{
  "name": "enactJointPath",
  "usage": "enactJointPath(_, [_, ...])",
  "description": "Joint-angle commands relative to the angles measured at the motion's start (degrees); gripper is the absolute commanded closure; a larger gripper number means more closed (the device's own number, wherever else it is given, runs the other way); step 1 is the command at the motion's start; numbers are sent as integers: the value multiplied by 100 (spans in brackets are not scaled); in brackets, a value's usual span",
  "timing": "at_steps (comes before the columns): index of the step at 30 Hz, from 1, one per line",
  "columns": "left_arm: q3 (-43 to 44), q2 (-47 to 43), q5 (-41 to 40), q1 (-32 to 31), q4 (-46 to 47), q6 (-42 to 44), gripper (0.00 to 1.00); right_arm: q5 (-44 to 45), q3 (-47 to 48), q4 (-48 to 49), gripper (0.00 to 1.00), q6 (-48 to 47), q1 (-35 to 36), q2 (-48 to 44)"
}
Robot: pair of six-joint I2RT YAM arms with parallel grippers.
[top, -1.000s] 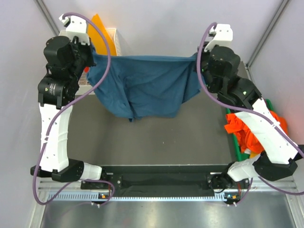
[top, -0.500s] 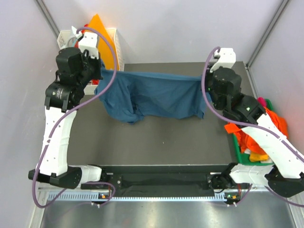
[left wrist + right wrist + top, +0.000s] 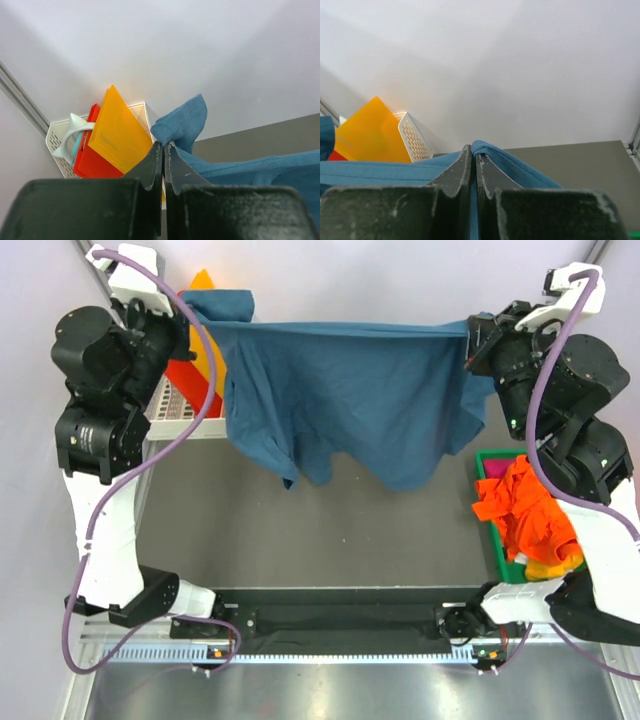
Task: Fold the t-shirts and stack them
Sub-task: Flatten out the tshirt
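A dark teal-blue t-shirt [image 3: 350, 390] hangs stretched in the air between my two grippers, high over the back of the table, its lower edge dangling free. My left gripper [image 3: 193, 322] is shut on the shirt's left top corner [image 3: 182, 122], with a flap of cloth sticking up past the fingertips. My right gripper [image 3: 470, 340] is shut on the right top corner [image 3: 492, 152]. More t-shirts, bright orange [image 3: 520, 510] with yellow and a bit of magenta showing, lie heaped in the green tray [image 3: 492, 462] at the right.
A white perforated basket [image 3: 175, 410] at the back left holds orange and red flat sheets [image 3: 120, 135] and a pale blue-white item. The grey tabletop [image 3: 330, 530] lies below the hanging shirt. Light walls close in behind and at the sides.
Both arms have risen and spread apart, lifting the hanging teal-blue shirt higher and pulling its top edge taut. Half a second ago the shirt sagged lower with its bottom hanging free above the table.
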Motion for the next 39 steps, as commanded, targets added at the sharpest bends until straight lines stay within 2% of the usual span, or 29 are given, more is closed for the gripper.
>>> enactJointPath(1, [94,-215,-1290,236,393,543,100,1046,222,-99,100,-628,-270,-174])
enactJointPath(8, [-267,-671,-1185,236,227,508,100,976,-885,-187,100,-320,-270,-814])
enactJointPath(13, [-346,-909,-878,236,-169,279,100,993,-1096,-503,100,-215,-270,-1123])
enactJointPath(16, [-1275,-1128,-605,236,-240,95,100,1011,-1683,-486,100,-101,-270,-1246])
enactJointPath(19, [-3002,-1339,-280,236,-118,-81,100,880,-2447,-425,100,240,-270,-1342])
enactJointPath(25, [-4895,-1287,203,227,-11,-196,100,660,-3425,-372,100,813,-287,-1413])
enactJointPath(29, [-5513,-1191,468,52,59,-161,100,677,-3497,-389,100,831,-287,-1439])
enactJointPath(34, [-6119,-1111,652,-545,208,-134,100,651,-3532,-425,100,875,-279,-1413])
enactJointPath(39, [-5963,-884,1074,-1056,331,-248,100,563,-3585,-460,100,998,-287,-1378])
